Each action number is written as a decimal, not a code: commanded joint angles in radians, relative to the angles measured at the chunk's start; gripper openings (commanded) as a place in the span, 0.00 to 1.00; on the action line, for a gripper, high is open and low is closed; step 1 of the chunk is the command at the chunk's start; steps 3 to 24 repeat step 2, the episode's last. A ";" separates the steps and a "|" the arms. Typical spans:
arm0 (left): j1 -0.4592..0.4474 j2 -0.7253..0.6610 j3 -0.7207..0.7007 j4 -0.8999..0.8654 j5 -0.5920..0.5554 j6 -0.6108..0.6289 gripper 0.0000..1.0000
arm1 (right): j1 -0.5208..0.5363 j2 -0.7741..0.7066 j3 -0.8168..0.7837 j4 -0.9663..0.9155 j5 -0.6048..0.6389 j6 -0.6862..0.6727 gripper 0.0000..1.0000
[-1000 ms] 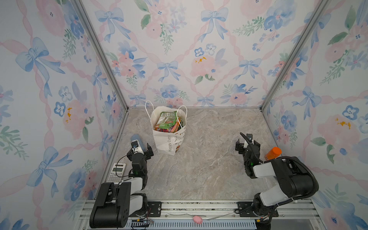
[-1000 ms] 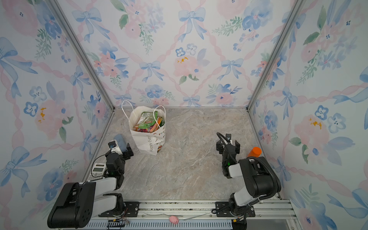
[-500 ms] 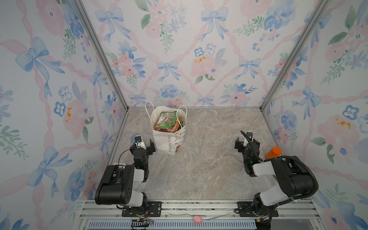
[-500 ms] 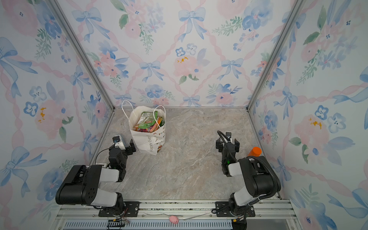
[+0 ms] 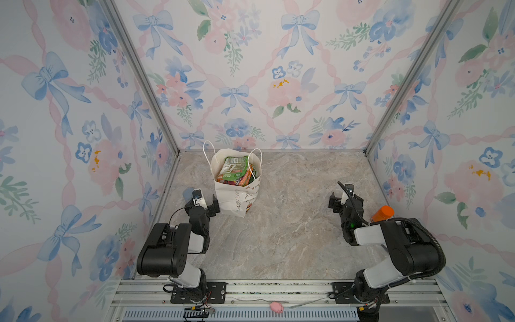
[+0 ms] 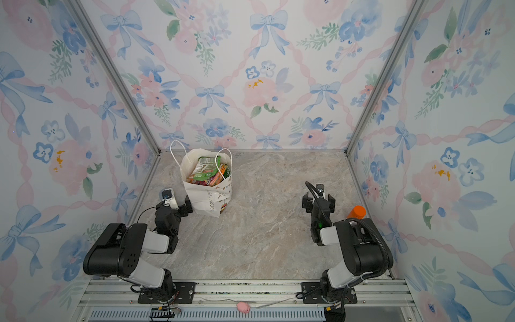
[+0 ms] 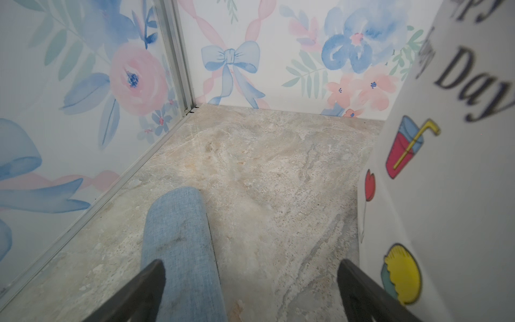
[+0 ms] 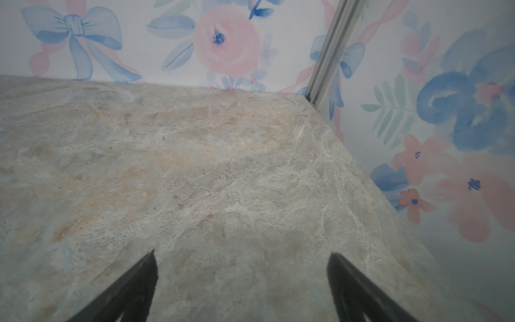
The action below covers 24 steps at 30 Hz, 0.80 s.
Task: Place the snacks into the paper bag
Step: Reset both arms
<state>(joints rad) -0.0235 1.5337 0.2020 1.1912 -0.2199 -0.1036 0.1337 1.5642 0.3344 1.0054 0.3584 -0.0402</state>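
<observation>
The left gripper (image 7: 250, 266) has its jaws wide apart and holds nothing. A blue roll (image 7: 178, 237) lies by one jaw. The bag (image 5: 237, 199) stands just beside the other. The right gripper (image 8: 242, 259) is wide apart too, low over the table (image 5: 278, 228). The snacks (image 5: 235, 172) sit in the bag. An orange bottle (image 5: 383, 213) is near the right arm.

Bright, even light, soft shadows (wrist views blur up close).

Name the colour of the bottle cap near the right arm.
Orange; the bottle cap shows best in a top view.
</observation>
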 commanded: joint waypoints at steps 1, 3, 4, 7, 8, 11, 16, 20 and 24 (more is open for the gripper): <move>-0.011 0.006 0.007 0.031 -0.021 0.021 0.98 | -0.008 0.000 0.022 -0.002 -0.016 0.020 0.96; -0.012 0.008 0.008 0.030 -0.023 0.021 0.98 | -0.008 0.000 0.015 0.009 -0.017 0.019 0.97; -0.012 0.008 0.008 0.030 -0.023 0.021 0.98 | -0.008 0.000 0.015 0.009 -0.017 0.019 0.97; -0.012 0.008 0.008 0.030 -0.023 0.021 0.98 | -0.008 0.000 0.015 0.009 -0.017 0.019 0.97; -0.012 0.008 0.008 0.030 -0.023 0.021 0.98 | -0.008 0.000 0.015 0.009 -0.017 0.019 0.97; -0.012 0.008 0.008 0.030 -0.023 0.021 0.98 | -0.008 0.000 0.015 0.009 -0.017 0.019 0.97; -0.012 0.008 0.008 0.030 -0.023 0.021 0.98 | -0.008 0.000 0.015 0.009 -0.017 0.019 0.97; -0.012 0.008 0.008 0.030 -0.023 0.021 0.98 | -0.008 0.000 0.015 0.009 -0.017 0.019 0.97; -0.012 0.008 0.008 0.030 -0.023 0.021 0.98 | -0.008 0.000 0.015 0.009 -0.017 0.019 0.97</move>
